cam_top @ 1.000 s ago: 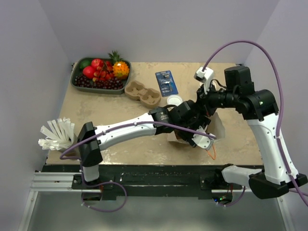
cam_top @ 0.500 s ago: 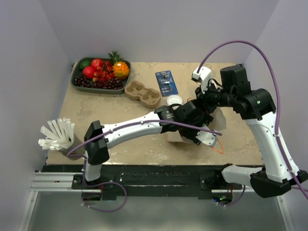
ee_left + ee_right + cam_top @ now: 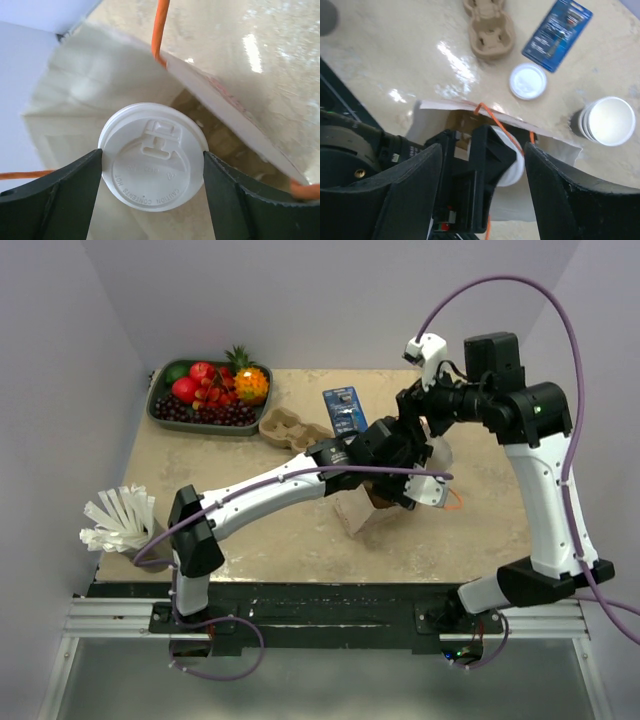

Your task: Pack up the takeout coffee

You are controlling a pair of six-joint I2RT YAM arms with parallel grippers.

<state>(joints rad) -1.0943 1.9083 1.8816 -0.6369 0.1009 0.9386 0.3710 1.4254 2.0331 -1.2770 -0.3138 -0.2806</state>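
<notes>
"Where is the takeout coffee (image 3: 152, 160)?"

"Right in the middle of my left tool (image 3: 152, 170). The two dark fingers (image 3: 60, 195) press on its white lid (image 3: 132, 177) from both sides, so I am pinching it."

"Is it standing up?"

"Not quite. The lid looks up at my tool, and the cup points slantwise down, away from it."

"What is under it?"

"The white bag (image 3: 90, 80) with orange handles (image 3: 159, 30). Its open mouth is just below my left tool, all round the cup. I cannot tell how deep the cup sits."

"And your other tool?"

"My right tool (image 3: 484, 150) hangs higher, over the same bag. Its fingers are spread wide and hold nothing."

"Which one is nearer?"

"The left one. It has the cup. I think the next move is straight down, until the cup stands on the bag's bottom on the worktop (image 3: 270, 60). If I tilt more, it may catch the bag's edge."
</notes>
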